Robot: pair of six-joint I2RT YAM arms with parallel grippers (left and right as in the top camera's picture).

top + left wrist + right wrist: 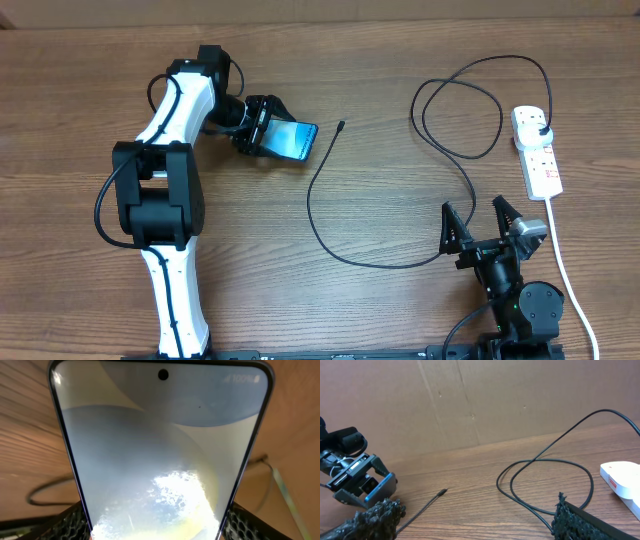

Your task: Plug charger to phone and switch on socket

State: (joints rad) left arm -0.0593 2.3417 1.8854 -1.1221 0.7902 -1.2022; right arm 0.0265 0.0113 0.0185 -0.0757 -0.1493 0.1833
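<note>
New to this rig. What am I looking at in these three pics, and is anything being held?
Two robot arms stand at a wooden table. One picture looks down from above; the other two come from a camera on each wrist. The left pincer holds the phone, whose lit screen fills that wrist's picture. The right pincer is open and empty. The black charger cable lies loose on the table, its tip free near the phone, its plug in the white socket strip.
</note>
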